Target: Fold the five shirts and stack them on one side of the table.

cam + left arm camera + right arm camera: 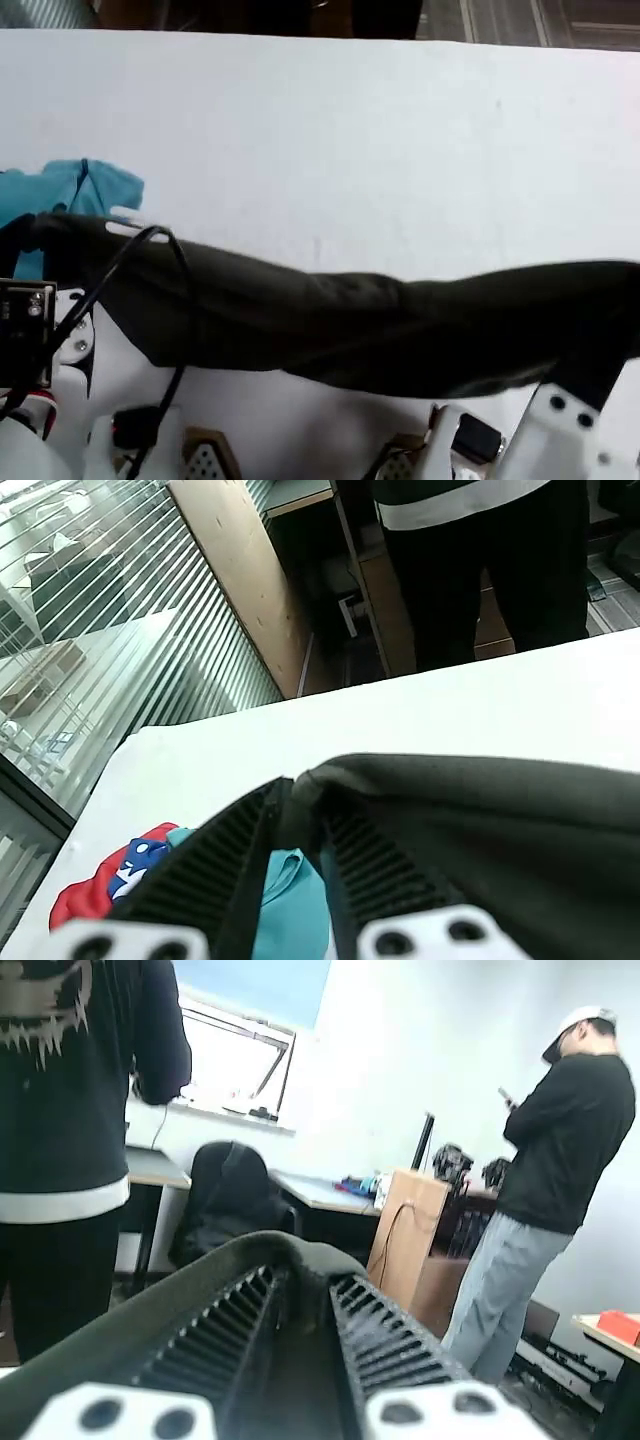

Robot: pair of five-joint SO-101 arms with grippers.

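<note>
A dark olive shirt [340, 325] hangs stretched between both arms above the white table [330, 140], spanning nearly the full width near the front edge. My left gripper [300, 805] is shut on one end of the dark olive shirt [480, 820], at the left in the high view [40, 235]. My right gripper [305, 1295] is shut on the other end of the shirt [150, 1330], at the right in the high view [610, 330]. A teal shirt [70, 195] lies crumpled at the table's left edge, and beside the teal shirt [290, 910] in the left wrist view lies a red and blue shirt [110, 880].
Both arm bases [300, 450] stand at the table's front edge, with a black cable [150, 260] looping over the left arm. The table's middle and far half are bare white surface.
</note>
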